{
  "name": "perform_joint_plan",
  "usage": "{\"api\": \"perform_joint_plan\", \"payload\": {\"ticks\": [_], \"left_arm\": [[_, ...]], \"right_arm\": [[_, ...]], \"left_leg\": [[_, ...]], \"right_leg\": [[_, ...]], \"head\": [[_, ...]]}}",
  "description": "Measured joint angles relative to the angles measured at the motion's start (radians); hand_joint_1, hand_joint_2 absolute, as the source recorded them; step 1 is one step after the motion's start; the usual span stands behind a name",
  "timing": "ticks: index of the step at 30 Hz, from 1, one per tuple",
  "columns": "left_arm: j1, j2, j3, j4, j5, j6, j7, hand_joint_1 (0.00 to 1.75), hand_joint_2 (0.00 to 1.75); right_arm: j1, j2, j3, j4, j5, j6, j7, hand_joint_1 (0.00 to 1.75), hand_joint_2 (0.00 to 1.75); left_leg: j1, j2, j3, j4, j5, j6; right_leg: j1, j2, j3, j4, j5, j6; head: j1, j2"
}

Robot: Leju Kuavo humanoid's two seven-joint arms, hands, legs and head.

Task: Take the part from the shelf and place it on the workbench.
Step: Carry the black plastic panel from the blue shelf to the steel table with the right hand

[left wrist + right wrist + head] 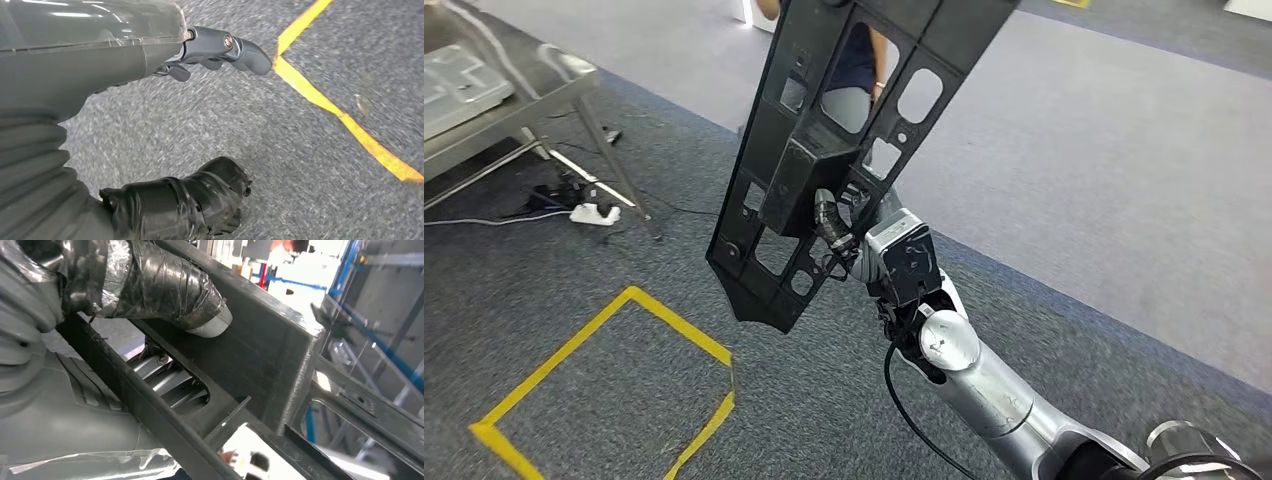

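Right hand (849, 245) grips the part (824, 150) near its lower middle: grey fingers (829, 222) behind the frame, seen through a cutout, taped dark thumb (165, 287) against the raised box block in the right wrist view. Part is a long black frame with many openings, held up in the air, tilted, lower tip above grey carpet (984, 300). Left hand (190, 125) hangs over carpet, holding nothing, thumb and fingers apart. Yellow tape (604, 370) square on floor below-left of part. Metal table (484, 100) far left; person (859, 60) seen through part.
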Motion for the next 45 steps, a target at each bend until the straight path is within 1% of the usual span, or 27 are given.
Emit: {"api": "perform_joint_plan", "payload": {"ticks": [1,3,5,7,9,11,12,14,16,18,20,21,23,25,26,27,28,30,31,33,35,36,38,39,41,43,45], "left_arm": [[-0.001,0.0,0.0,0.0,-0.002,0.0,-0.001,0.0,1.75],[-0.001,0.001,0.0,0.0,-0.005,-0.001,-0.006,0.0,1.75],[0.005,0.004,0.0,0.001,-0.007,-0.003,-0.009,0.0,1.75],[0.008,0.006,0.0,0.002,-0.011,-0.006,-0.01,0.0,1.75],[0.005,0.006,0.0,0.002,-0.017,-0.007,-0.01,0.0,1.75],[0.003,0.006,0.0,0.002,-0.023,-0.006,-0.011,0.0,1.75],[0.005,0.006,0.0,0.002,-0.024,-0.005,-0.011,0.0,1.75],[0.007,0.006,0.0,0.002,-0.023,-0.003,-0.013,0.0,1.75],[0.006,0.007,0.0,0.002,-0.02,-0.003,-0.017,0.0,1.75],[0.003,0.007,0.0,0.002,-0.019,-0.001,-0.018,0.0,1.75],[0.004,0.008,0.0,0.002,-0.018,0.002,-0.016,0.0,1.75],[0.005,0.008,0.0,0.002,-0.018,0.004,-0.014,0.0,1.75],[0.003,0.008,0.0,0.002,-0.019,0.006,-0.011,0.0,1.75],[-0.002,0.008,0.0,0.002,-0.018,0.006,-0.01,0.0,1.75],[-0.004,0.007,0.0,0.002,-0.015,0.006,-0.009,0.0,1.75],[-0.005,0.007,0.0,0.002,-0.011,0.005,-0.007,0.0,1.75],[-0.005,0.007,0.0,0.002,-0.007,0.004,-0.004,0.0,1.75],[-0.005,0.006,0.0,0.002,0.001,0.0,0.004,0.0,1.75],[-0.007,0.005,0.0,0.002,0.004,-0.004,0.007,0.0,1.75],[-0.009,0.004,0.001,0.002,0.009,-0.009,0.012,0.0,1.75],[-0.008,0.005,0.001,0.002,0.012,-0.011,0.017,0.0,1.75],[-0.007,0.005,0.001,0.002,0.013,-0.011,0.019,0.0,1.75],[-0.01,0.005,0.001,0.002,0.013,-0.011,0.021,0.0,1.75],[-0.013,0.003,0.001,0.002,0.013,-0.011,0.022,0.0,1.75],[-0.018,0.002,0.001,0.002,0.013,-0.011,0.022,0.0,1.75],[-0.018,0.002,0.001,0.002,0.013,-0.011,0.023,0.0,1.75],[-0.018,0.002,0.001,0.002,0.013,-0.011,0.023,0.0,1.75]], "right_arm": [[0.0,-0.001,0.0,0.0,0.012,-0.004,0.004,1.75,1.75],[0.0,-0.003,0.0,0.001,0.027,-0.008,0.012,1.75,1.75],[-0.001,-0.006,0.0,0.001,0.036,-0.009,0.017,1.75,1.75],[-0.003,-0.008,0.0,0.0,0.041,-0.009,0.021,1.75,1.75],[-0.002,-0.01,0.0,0.0,0.043,-0.008,0.024,1.75,1.75],[0.001,-0.011,0.0,0.0,0.045,-0.008,0.025,1.75,1.75],[0.002,-0.011,0.0,0.0,0.047,-0.008,0.026,1.75,1.75],[0.003,-0.011,0.0,0.0,0.06,-0.007,0.031,1.75,1.75],[0.003,-0.011,0.0,0.0,0.08,-0.008,0.041,1.75,1.75],[0.003,-0.013,0.0,0.0,0.092,-0.008,0.047,1.75,1.75],[0.003,-0.014,0.0,0.0,0.095,-0.007,0.05,1.75,1.75],[0.002,-0.015,0.0,0.0,0.095,-0.007,0.051,1.75,1.75],[0.001,-0.017,0.0,0.0,0.095,-0.007,0.052,1.75,1.75],[0.005,-0.019,0.0,0.0,0.095,-0.007,0.053,1.75,1.75],[0.008,-0.02,0.0,0.001,0.094,-0.008,0.053,1.75,1.75],[0.011,-0.021,0.0,0.001,0.091,-0.009,0.052,1.75,1.75],[0.014,-0.021,0.0,0.002,0.087,-0.011,0.049,1.75,1.75],[0.015,-0.022,0.0,0.002,0.075,-0.011,0.042,1.75,1.75],[0.015,-0.022,0.0,0.002,0.069,-0.01,0.038,1.75,1.75],[0.015,-0.022,0.0,0.003,0.053,-0.005,0.031,1.75,1.75],[0.015,-0.022,0.0,0.003,0.029,0.002,0.018,1.75,1.75],[0.014,-0.022,0.0,0.003,0.016,0.007,0.01,1.75,1.75],[0.015,-0.021,0.0,0.003,0.0,0.014,0.0,1.75,1.75],[0.016,-0.021,0.0,0.003,-0.003,0.016,-0.001,1.75,1.75],[0.018,-0.021,0.0,0.003,-0.004,0.016,-0.003,1.75,1.75],[0.021,-0.022,0.0,0.004,-0.004,0.016,-0.003,1.75,1.75],[0.022,-0.022,0.0,0.004,-0.004,0.016,-0.003,1.75,1.75]], "left_leg": [[0.001,-0.014,-0.004,0.007,-0.004,-0.005],[0.005,-0.04,-0.013,0.012,-0.005,-0.017],[0.008,-0.053,-0.017,0.006,-0.002,-0.029],[0.005,0.0,-0.033,0.038,-0.021,-0.041],[0.006,0.07,-0.087,0.144,-0.069,-0.051],[0.011,0.09,-0.147,0.25,-0.099,-0.057],[0.013,0.093,-0.157,0.261,-0.091,-0.059],[0.014,0.106,-0.114,0.17,-0.027,-0.057],[0.005,0.148,-0.047,0.041,0.019,-0.047],[-0.008,0.168,-0.023,-0.004,0.018,-0.034],[-0.007,0.145,-0.02,-0.011,0.017,-0.023],[-0.004,0.133,-0.013,-0.018,0.017,-0.017],[0.004,0.11,0.002,-0.031,0.019,-0.006],[0.004,0.086,0.007,-0.031,0.017,0.003],[0.003,0.071,0.008,-0.03,0.015,0.005],[0.003,0.056,0.009,-0.028,0.013,0.005],[0.003,0.039,0.01,-0.024,0.01,0.005],[0.005,0.01,0.011,-0.014,0.001,-0.002],[0.005,-0.002,0.009,-0.005,-0.004,-0.006],[0.007,-0.02,0.002,0.001,-0.009,-0.018],[0.009,-0.032,-0.003,-0.003,-0.011,-0.03],[0.008,-0.022,-0.005,0.001,-0.014,-0.036],[0.007,0.029,-0.031,0.055,-0.042,-0.047],[0.008,0.06,-0.059,0.112,-0.066,-0.053],[0.013,0.089,-0.131,0.237,-0.109,-0.061],[0.016,0.094,-0.155,0.259,-0.087,-0.063],[0.017,0.095,-0.105,0.141,-0.009,-0.059]], "right_leg": [[-0.004,0.024,0.018,-0.047,0.02,-0.002],[-0.004,0.048,0.033,-0.082,0.02,-0.008],[-0.003,0.026,0.042,-0.093,0.022,-0.019],[-0.006,0.0,0.056,-0.108,0.024,-0.032],[-0.003,-0.03,0.068,-0.116,0.021,-0.041],[-0.001,-0.06,0.074,-0.116,0.015,-0.045],[0.0,-0.073,0.077,-0.116,0.011,-0.044],[0.0,-0.099,0.089,-0.116,0.002,-0.041],[0.003,-0.123,0.102,-0.117,-0.009,-0.034],[0.008,-0.143,0.109,-0.12,-0.017,-0.024],[0.011,-0.161,0.118,-0.125,-0.024,-0.013],[0.01,-0.153,0.121,-0.121,-0.031,-0.008],[0.007,-0.103,0.096,-0.055,-0.069,-0.003],[0.007,-0.055,0.026,0.075,-0.117,-0.002],[0.007,-0.047,-0.011,0.13,-0.129,-0.001],[0.006,-0.044,-0.034,0.152,-0.12,-0.001],[0.006,-0.041,-0.041,0.139,-0.093,-0.001],[0.002,-0.018,-0.004,0.02,-0.012,-0.003],[0.0,0.001,0.017,-0.04,0.014,-0.004],[-0.001,0.029,0.038,-0.093,0.025,-0.01],[0.0,0.021,0.044,-0.099,0.024,-0.02],[-0.001,0.016,0.048,-0.103,0.024,-0.025],[-0.006,0.003,0.061,-0.113,0.025,-0.037],[-0.004,-0.003,0.066,-0.115,0.023,-0.041],[-0.003,-0.017,0.075,-0.116,0.015,-0.044],[-0.003,-0.026,0.088,-0.116,0.004,-0.042],[-0.003,-0.034,0.106,-0.116,-0.01,-0.038]], "head": [[-0.001,0.0],[-0.001,0.0],[-0.001,0.0],[-0.004,0.0],[-0.007,0.0],[-0.008,0.0],[-0.008,0.0],[-0.008,0.0],[-0.008,0.0],[-0.007,0.0],[-0.006,0.0],[-0.005,0.0],[-0.003,0.0],[-0.001,0.0],[0.0,0.0],[0.0,0.0],[0.0,0.0],[0.0,0.0],[0.0,0.0],[-0.001,0.0],[-0.001,0.0],[-0.001,0.0],[-0.004,0.0],[-0.006,0.0],[-0.008,0.0],[-0.008,0.0],[-0.008,0.0]]}}
